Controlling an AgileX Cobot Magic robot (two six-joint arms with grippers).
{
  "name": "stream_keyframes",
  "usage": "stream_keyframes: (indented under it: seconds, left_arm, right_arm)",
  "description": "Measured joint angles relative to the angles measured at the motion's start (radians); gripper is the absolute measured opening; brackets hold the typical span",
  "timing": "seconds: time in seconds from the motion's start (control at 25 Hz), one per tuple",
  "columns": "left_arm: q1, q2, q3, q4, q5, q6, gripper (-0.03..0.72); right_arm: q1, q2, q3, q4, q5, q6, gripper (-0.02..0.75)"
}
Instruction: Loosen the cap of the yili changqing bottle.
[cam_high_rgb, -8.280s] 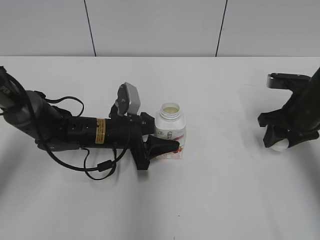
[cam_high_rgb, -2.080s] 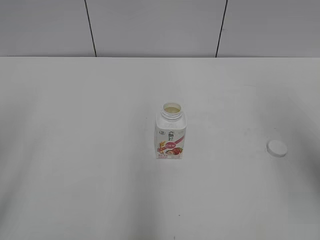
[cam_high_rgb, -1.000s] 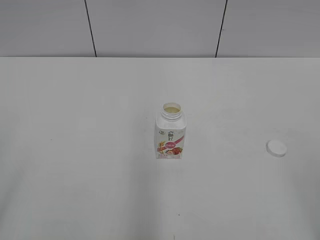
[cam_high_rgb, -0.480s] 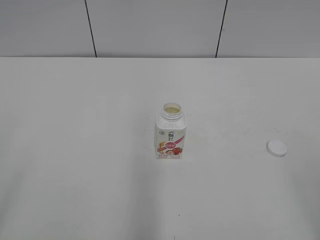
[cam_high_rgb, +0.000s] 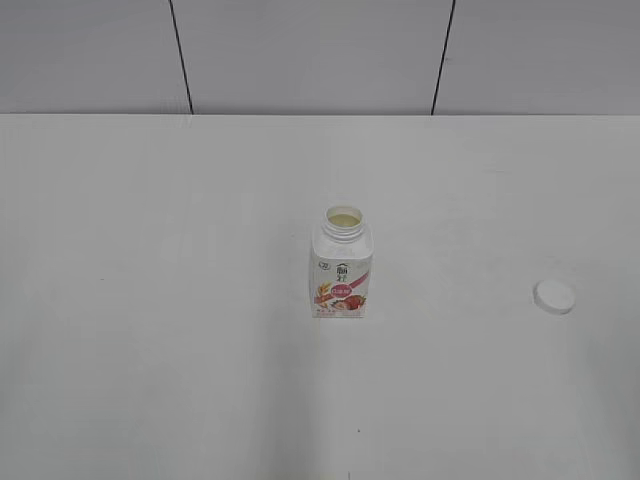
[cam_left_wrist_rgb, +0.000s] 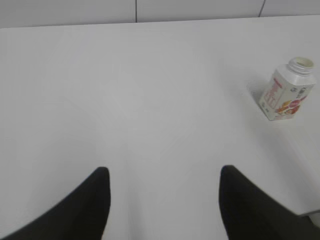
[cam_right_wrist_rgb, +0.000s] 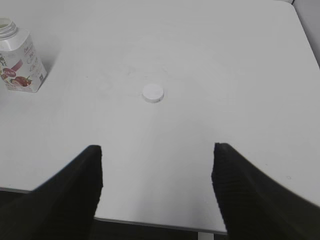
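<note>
**Cap off, both claws clear of the bottle**

One yili changqing bottle (cam_high_rgb: 341, 264) stands upright and uncapped mid-counter (cam_high_rgb: 180, 300). One cap (cam_high_rgb: 554, 296) lies flat, well apart to its right. The left claw (cam_left_wrist_rgb: 162, 200) gapes wide and empty, the bottle far ahead to its right. The right claw (cam_right_wrist_rgb: 157, 192) is likewise spread wide, the cap straight ahead of it.

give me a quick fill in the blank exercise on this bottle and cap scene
1. The small squat white plastic bottle stands upright with its neck ____.
2. The small round white plastic cap lies on the ____, apart from the bottle.
3. In the exterior view the cap is to the ____ of the bottle.
4. The left pincer and right pincer hold ____.

Missing words: open; table; right; nothing
</note>
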Motion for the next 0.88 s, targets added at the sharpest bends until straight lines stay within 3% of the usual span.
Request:
stream_keyframes:
  seconds: [0.28,0.56,0.88]
  left_arm:
    - [0.082,0.0,0.0,-0.039,0.0,0.003,0.418]
    - [0.257,0.0,0.0,-0.058,0.0,0.003,0.417]
    - [0.27,0.0,0.0,-0.057,0.0,0.003,0.404]
  right_arm:
    - [0.0,0.0,0.0,-0.001,0.0,0.0,0.535]
    - [0.0,0.0,0.0,-0.002,-0.001,0.0,0.535]
    - [0.0,0.0,0.0,-0.002,-0.001,0.0,0.534]
